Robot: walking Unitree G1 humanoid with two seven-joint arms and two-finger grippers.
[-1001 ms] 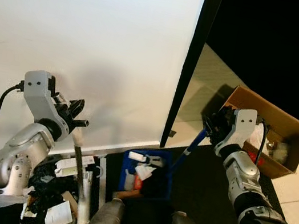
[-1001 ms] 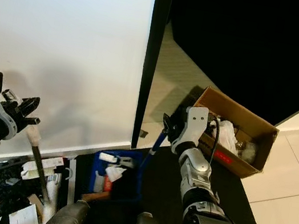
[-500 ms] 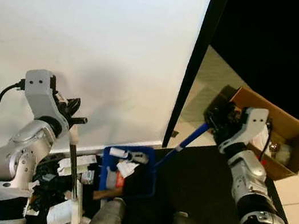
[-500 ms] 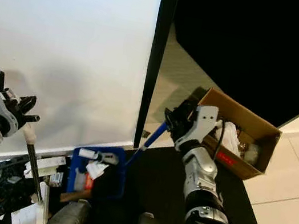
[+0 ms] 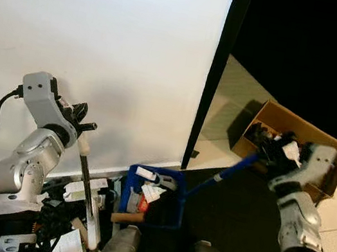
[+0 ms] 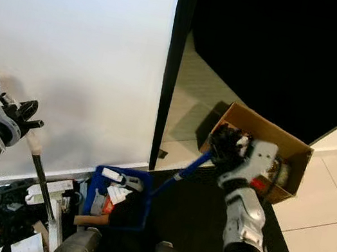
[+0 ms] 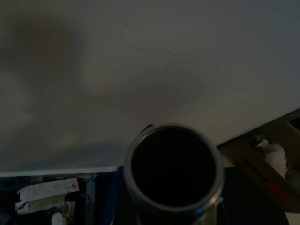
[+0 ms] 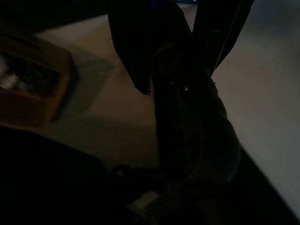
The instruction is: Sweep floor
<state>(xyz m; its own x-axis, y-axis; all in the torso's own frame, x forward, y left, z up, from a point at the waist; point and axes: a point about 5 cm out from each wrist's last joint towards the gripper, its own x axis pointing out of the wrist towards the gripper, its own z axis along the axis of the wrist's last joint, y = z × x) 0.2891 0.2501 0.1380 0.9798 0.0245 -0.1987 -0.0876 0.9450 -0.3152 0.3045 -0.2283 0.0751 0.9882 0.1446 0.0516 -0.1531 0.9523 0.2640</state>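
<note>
The right pincer [image 5: 268, 145], right of centre, is clamped on the blue handle of the dustpan [image 5: 155, 192]; the pan sits low at centre, loaded with paper scraps. The left pincer [image 5: 80, 125], at left, grips the top of the broom pole [image 5: 87, 193], which runs down into litter [image 5: 67, 239] at lower left. Judgement: one load is collected but not emptied, and sweeping remains. The left wrist view looks down the pole's open end [image 7: 173, 165]; the eye views show the cardboard box [image 6: 263, 146] at right.

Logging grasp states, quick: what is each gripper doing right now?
Left gripper: shut on the broom handle.
Right gripper: shut on the blue dustpan handle.
</note>
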